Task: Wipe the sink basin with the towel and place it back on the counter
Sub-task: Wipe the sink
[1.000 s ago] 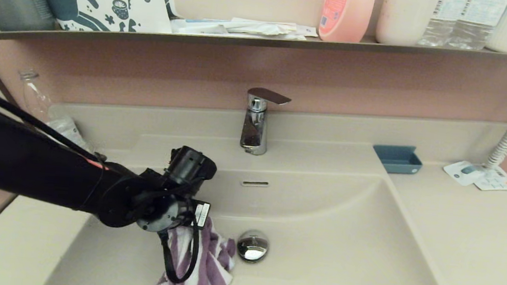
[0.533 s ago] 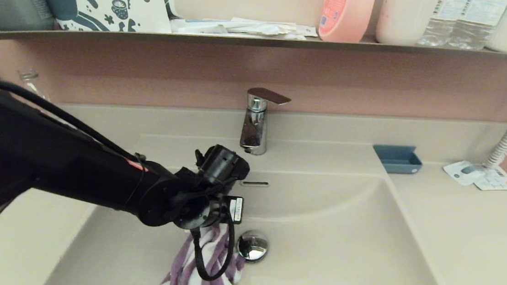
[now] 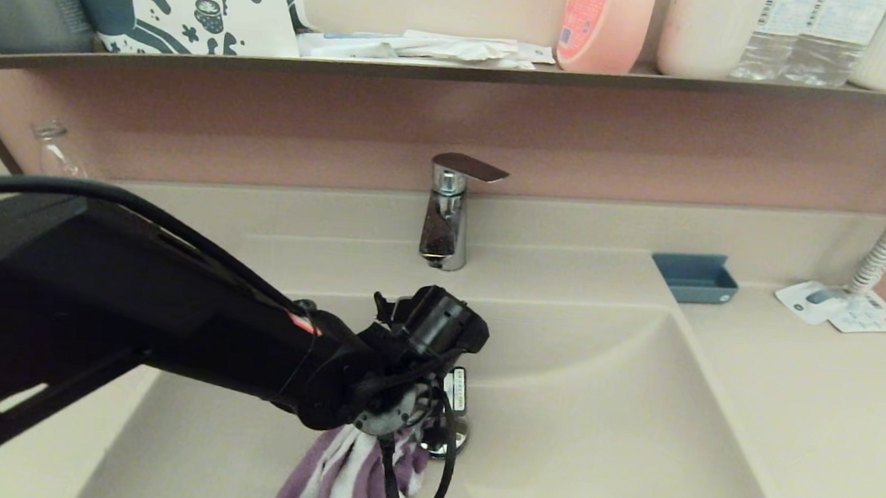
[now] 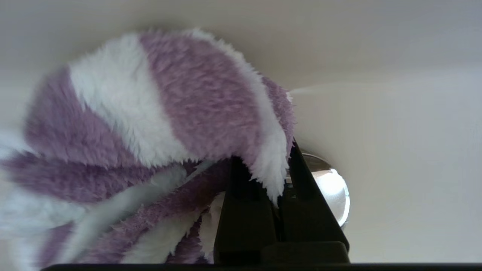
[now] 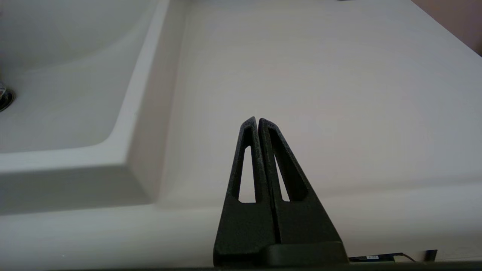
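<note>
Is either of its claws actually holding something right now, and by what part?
The left gripper pinches the towel by a bunched fold; the right gripper holds nothing.

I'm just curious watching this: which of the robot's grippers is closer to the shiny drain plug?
The left. The left gripper, shut on the towel, sits right beside the drain plug in the sink basin. The right gripper hangs shut over the counter, outside the basin.

Black left arm (image 3: 125,309), looped cable (image 3: 422,488)
</note>
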`<state>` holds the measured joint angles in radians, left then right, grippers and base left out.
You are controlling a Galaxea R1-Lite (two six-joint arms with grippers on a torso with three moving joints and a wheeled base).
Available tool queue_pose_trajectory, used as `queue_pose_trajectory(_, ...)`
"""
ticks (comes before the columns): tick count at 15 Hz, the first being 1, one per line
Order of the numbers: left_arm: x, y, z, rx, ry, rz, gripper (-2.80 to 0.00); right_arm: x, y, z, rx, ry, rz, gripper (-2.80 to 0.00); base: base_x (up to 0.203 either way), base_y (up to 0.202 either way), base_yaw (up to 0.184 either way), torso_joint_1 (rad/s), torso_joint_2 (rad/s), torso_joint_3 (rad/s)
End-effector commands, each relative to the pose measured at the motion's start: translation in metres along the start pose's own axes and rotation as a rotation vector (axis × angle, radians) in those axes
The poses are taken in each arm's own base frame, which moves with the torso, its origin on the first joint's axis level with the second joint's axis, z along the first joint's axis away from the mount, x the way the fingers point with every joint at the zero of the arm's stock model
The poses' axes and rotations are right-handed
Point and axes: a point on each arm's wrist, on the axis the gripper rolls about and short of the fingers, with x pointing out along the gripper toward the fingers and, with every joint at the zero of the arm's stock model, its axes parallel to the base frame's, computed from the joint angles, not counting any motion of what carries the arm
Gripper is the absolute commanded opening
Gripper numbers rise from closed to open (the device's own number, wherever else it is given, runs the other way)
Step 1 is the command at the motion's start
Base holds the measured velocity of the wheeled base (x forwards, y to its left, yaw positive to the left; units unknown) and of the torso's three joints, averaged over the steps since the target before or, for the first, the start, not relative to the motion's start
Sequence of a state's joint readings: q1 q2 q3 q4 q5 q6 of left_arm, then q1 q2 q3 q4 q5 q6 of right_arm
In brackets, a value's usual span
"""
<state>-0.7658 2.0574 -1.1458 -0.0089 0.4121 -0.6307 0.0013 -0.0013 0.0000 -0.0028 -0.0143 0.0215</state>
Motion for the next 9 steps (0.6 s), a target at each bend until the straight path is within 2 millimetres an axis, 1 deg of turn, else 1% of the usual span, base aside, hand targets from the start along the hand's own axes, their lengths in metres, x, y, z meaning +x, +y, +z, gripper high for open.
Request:
queue_pose_trajectory(1,0.002,-0.013,0.002,-0.013,-0.018,-0.023,-2.8,0.0,0.0,0.0,0.0,0.001,-0.001,-2.8,0.0,0.0,0.0,0.0,0.0,0.0)
queue_pose_trajectory(2,0.002,-0.02,0.006,-0.02,-0.034,-0.036,-2.8,0.0,0.0,0.0,0.0,0.001,0.0,-2.8,0.0,0.0,0.0,0.0,0.0,0.0)
queue_pose_trajectory(4,0.009,-0.031,0.008,-0.046,-0.047,-0.047,-2.8,0.0,0.0,0.0,0.0,0.001,0.0,-2.8,0.0,0.0,0.0,0.0,0.0,0.0)
queue_pose_trajectory(7,0.006,-0.049,0.0,-0.036,-0.054,-0.072,-2.8,0.0,0.0,0.0,0.0,0.001,-0.001,-2.8,0.0,0.0,0.0,0.0,0.0,0.0)
queue_pose_trajectory(9,0.018,-0.059,-0.009,-0.016,-0.05,-0.055,-2.8,0.0,0.0,0.0,0.0,0.001,-0.001,-2.8,0.0,0.0,0.0,0.0,0.0,0.0)
